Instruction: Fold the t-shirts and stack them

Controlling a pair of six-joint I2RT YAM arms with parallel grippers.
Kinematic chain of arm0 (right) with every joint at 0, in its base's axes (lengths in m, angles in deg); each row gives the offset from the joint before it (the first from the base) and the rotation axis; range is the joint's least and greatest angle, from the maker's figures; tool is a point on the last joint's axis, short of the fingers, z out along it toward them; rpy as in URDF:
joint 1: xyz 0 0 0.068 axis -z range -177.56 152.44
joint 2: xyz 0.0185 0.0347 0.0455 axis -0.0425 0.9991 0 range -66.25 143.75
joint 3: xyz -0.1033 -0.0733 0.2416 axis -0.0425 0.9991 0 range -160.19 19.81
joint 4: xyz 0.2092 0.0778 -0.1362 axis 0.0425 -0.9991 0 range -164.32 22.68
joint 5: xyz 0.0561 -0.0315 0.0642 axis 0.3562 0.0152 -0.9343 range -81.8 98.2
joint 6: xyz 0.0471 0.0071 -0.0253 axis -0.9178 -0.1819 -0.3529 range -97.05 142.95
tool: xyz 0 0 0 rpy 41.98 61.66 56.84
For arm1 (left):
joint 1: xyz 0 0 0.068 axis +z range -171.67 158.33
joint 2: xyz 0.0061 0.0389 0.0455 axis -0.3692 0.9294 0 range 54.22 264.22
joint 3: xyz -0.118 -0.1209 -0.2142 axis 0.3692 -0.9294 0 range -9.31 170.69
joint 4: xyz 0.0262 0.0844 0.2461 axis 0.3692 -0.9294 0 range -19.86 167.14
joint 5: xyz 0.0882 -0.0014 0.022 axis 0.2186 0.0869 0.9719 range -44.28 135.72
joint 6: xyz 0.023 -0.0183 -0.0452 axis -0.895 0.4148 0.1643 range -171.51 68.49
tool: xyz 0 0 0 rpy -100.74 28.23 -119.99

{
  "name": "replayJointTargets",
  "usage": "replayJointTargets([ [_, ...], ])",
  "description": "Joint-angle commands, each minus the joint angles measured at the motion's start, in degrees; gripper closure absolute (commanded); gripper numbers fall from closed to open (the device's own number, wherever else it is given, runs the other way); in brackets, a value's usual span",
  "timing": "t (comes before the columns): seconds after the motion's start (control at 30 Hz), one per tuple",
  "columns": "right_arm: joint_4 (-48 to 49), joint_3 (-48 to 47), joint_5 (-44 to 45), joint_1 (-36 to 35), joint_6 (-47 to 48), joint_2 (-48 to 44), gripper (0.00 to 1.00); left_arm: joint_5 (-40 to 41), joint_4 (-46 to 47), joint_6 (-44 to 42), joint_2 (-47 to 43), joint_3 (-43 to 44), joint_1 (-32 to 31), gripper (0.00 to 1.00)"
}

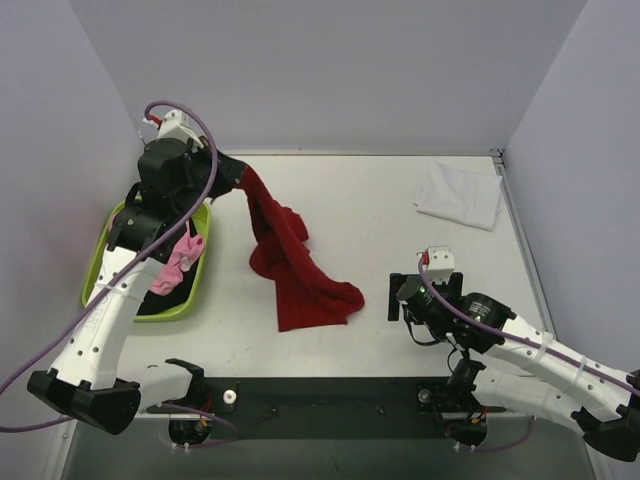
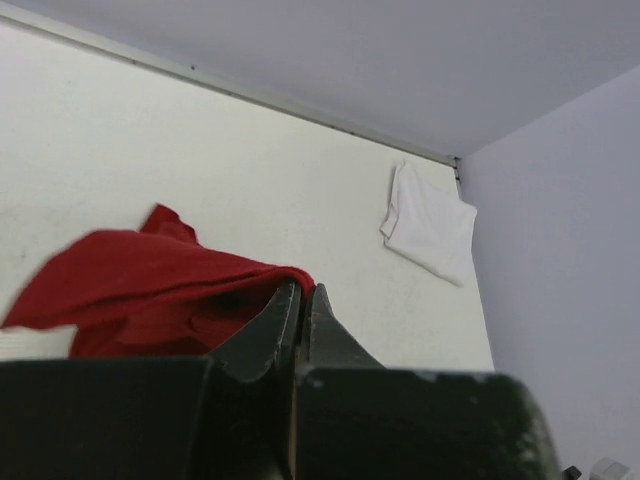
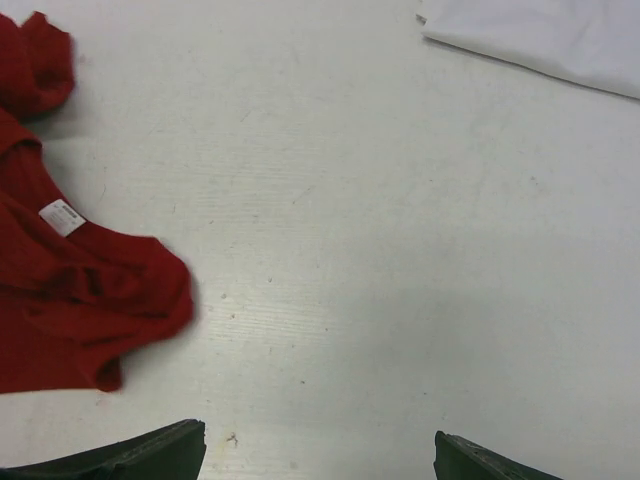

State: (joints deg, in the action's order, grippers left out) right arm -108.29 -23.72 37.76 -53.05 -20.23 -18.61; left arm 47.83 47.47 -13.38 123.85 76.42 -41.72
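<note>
Clenching left jaws: on deep red t-shirt, cloth draped below them onto desk
Right jaws: released, shirt apart at left

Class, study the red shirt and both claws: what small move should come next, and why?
Probably the right claw should slide left to the loose end of the deep red t-shirt. The left claw is shut on one edge, the rest lies crumpled on the table, and the right claw is open and empty; a second grip could spread it.
</note>
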Motion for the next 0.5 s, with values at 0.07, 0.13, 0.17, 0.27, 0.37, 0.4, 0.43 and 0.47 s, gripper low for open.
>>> replayJointTargets([
  [0.07, -1.04, 0.20, -0.03, -0.06, 0.90, -1.14, 0.02, -4.22, -4.52, -1.04, -1.07, -2.41, 0.37, 1.00],
  [0.13, -1.13, 0.02, -0.12, -0.15, 0.82, -0.97, 0.02, -5.71, -3.82, -0.69, -0.98, -2.33, 0.28, 1.00],
  [0.17, -1.13, 0.02, -0.21, -0.15, 0.73, -0.97, 0.02, -6.15, -3.73, -0.60, -0.81, -1.80, 0.19, 1.00],
  [0.27, -0.95, 0.20, -0.12, -0.33, 0.46, -0.97, 0.02, -8.43, -1.98, -0.78, -0.11, 0.92, -1.04, 1.00],
  [0.37, 0.53, 0.72, -0.91, -0.50, 0.37, -0.88, 0.02, -13.08, 3.03, -1.04, 2.17, 5.56, -2.79, 1.00],
  [0.4, 1.15, 0.99, -1.52, -0.59, 0.55, -1.05, 0.02, -15.27, 4.43, -1.04, 3.14, 7.67, -3.06, 1.00],
  [0.43, 1.77, 1.25, -1.79, -0.68, 0.64, -1.23, 0.02, -16.34, 5.23, -1.04, 5.06, 9.52, -3.84, 1.00],
  [0.47, 2.82, 1.69, -2.14, -0.68, 0.99, -1.93, 0.02, -17.39, 6.02, -0.95, 5.95, 13.72, -4.11, 1.00],
])
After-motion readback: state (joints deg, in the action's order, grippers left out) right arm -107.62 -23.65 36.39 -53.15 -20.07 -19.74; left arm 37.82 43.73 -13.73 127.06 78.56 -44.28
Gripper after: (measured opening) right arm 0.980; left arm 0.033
